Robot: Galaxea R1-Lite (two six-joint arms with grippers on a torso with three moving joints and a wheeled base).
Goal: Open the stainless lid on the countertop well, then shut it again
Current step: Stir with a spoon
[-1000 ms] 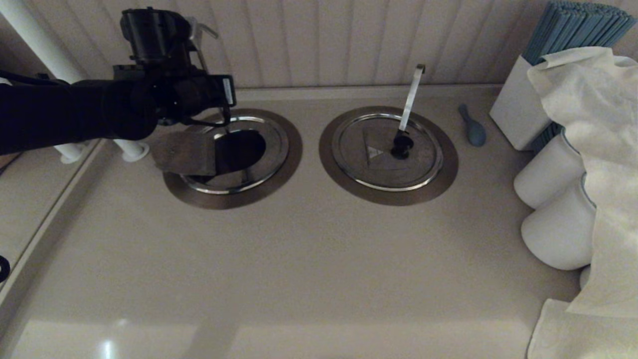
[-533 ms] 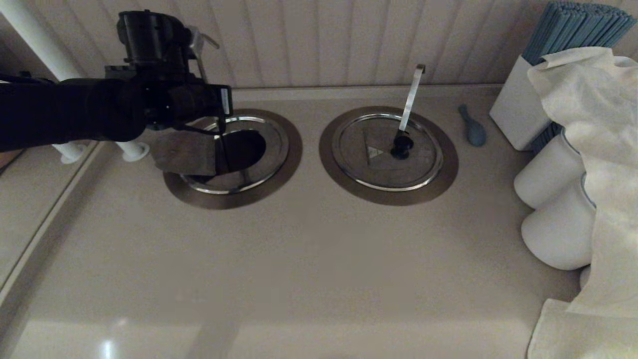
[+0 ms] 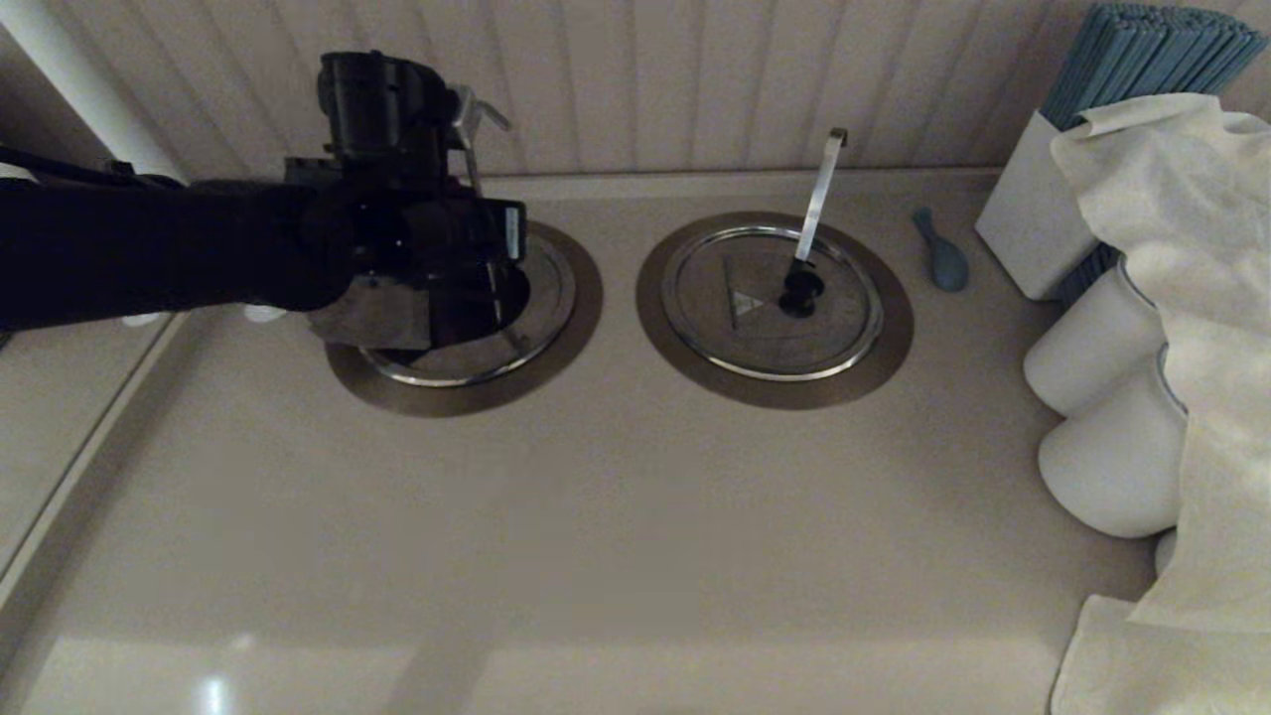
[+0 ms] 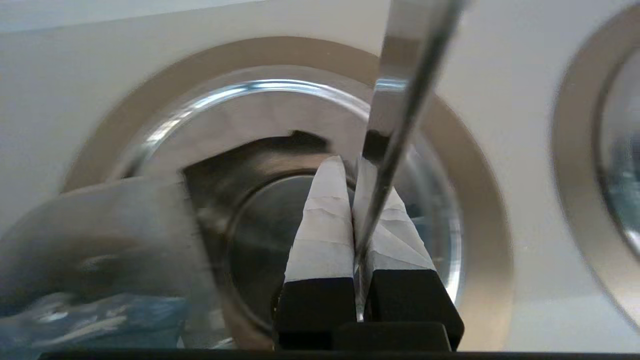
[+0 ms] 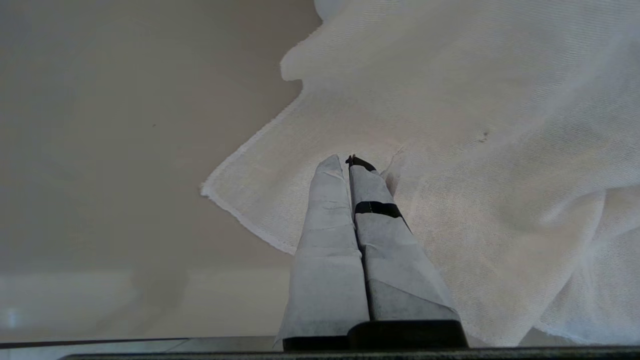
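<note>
The countertop well (image 3: 556, 298) is the left one, with a shiny rim and a brown collar. Its dark hole (image 3: 487, 298) lies uncovered. The stainless lid (image 3: 372, 308) is tilted up over the well's left side; in the left wrist view the lid (image 4: 100, 240) shows beside the steel basin (image 4: 260, 250). My left gripper (image 4: 351, 165) hangs over the hole, shut on the slim utensil handle (image 4: 395, 150), whose hooked top (image 3: 482, 104) rises above the wrist (image 3: 427, 238). My right gripper (image 5: 350, 161) is shut and empty over a white cloth (image 5: 475, 175), out of the head view.
The twin well's lid (image 3: 773, 298) lies flat and closed, with a black knob (image 3: 799, 290) and a slim slanted handle (image 3: 822, 189). A blue spoon (image 3: 941, 253) lies beyond it. White jars (image 3: 1102, 437), a draped cloth (image 3: 1182, 248) and a blue straw box (image 3: 1142, 60) crowd the right edge.
My left arm has swung to the right, carrying the hooked handle over the well's opening. The lid stays tilted up at the well's left side.
</note>
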